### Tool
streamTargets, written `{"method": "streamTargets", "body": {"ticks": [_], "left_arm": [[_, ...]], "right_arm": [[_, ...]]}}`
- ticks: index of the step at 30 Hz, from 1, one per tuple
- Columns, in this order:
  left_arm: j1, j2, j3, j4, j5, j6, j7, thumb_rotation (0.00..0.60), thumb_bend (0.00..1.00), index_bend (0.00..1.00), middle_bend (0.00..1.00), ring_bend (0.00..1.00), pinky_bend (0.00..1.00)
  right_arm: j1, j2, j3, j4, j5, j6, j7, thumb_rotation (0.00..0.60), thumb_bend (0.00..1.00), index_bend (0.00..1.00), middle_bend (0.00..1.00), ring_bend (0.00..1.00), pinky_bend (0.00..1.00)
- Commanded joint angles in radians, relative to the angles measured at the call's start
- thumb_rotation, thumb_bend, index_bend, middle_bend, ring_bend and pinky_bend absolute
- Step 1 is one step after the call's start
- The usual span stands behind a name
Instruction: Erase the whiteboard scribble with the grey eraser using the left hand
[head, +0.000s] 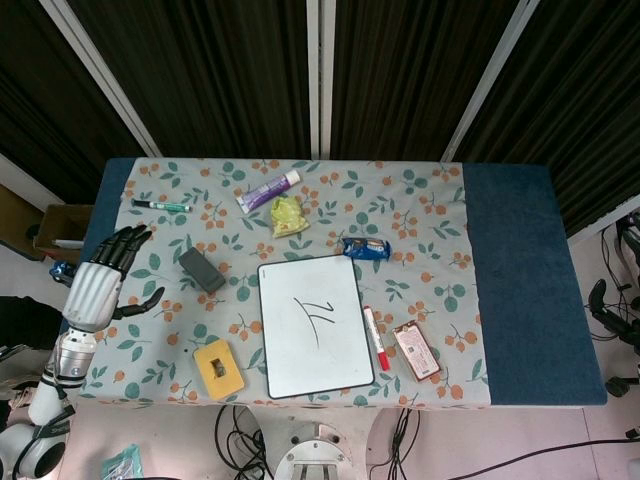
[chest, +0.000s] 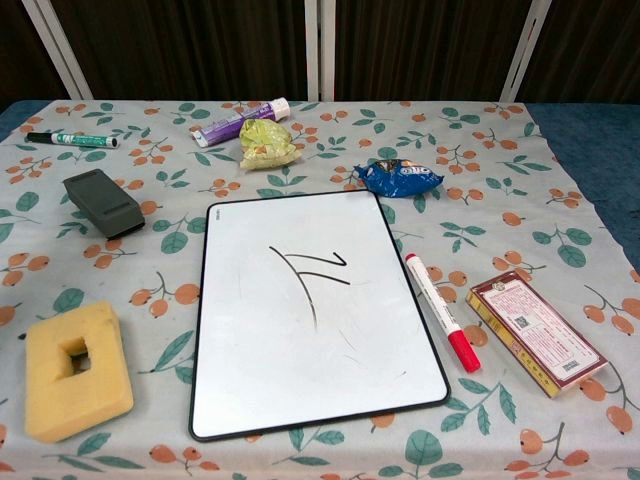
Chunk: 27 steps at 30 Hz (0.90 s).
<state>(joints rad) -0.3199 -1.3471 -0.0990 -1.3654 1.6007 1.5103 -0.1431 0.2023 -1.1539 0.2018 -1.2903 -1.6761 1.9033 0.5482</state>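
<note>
A white whiteboard (head: 313, 325) (chest: 310, 310) lies at the front middle of the table, with a black scribble (head: 316, 318) (chest: 312, 276) near its centre. The grey eraser (head: 201, 269) (chest: 103, 202) rests on the cloth to the board's left, apart from it. My left hand (head: 103, 278) hovers over the table's left edge, left of the eraser, with fingers spread and nothing in it. The chest view does not show this hand. My right hand is outside the chest view, but shows at the far right edge of the head view.
A yellow sponge (head: 218, 368) (chest: 76, 369) sits front left. A red marker (head: 376, 337) (chest: 441, 311) and a red box (head: 416, 350) (chest: 535, 331) lie right of the board. A blue packet (head: 366, 248), yellow wrapper (head: 288, 215), purple tube (head: 267, 190) and green pen (head: 160, 205) lie behind.
</note>
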Motion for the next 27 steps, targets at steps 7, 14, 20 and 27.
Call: {"method": "streamTargets", "body": {"ticks": [7,14,20,27], "left_arm": [[0.0,-0.002,0.004,0.004,0.004,0.003,-0.005,0.392,0.26,0.09,0.09,0.07,0.19],[-0.027,0.014,0.01,0.014,0.021,-0.034,0.009,0.414,0.26,0.09,0.09,0.07,0.19],[-0.12,0.046,0.019,0.076,0.054,-0.169,0.018,0.558,0.26,0.09,0.09,0.07,0.19],[-0.255,0.045,0.064,0.206,0.086,-0.4,0.038,0.6,0.26,0.09,0.09,0.07,0.19]], "right_arm": [[-0.002,-0.004,-0.004,0.007,-0.003,0.0,0.001,0.6,0.54,0.0,0.0,0.0,0.0],[0.004,-0.003,0.003,0.01,0.0,-0.006,0.005,0.6,0.54,0.0,0.0,0.0,0.01],[0.005,0.003,0.002,0.012,-0.006,-0.005,-0.001,0.6,0.54,0.0,0.0,0.0,0.01],[-0.003,0.012,0.0,-0.011,-0.018,0.013,-0.019,0.6,0.54,0.0,0.0,0.0,0.01]]}}
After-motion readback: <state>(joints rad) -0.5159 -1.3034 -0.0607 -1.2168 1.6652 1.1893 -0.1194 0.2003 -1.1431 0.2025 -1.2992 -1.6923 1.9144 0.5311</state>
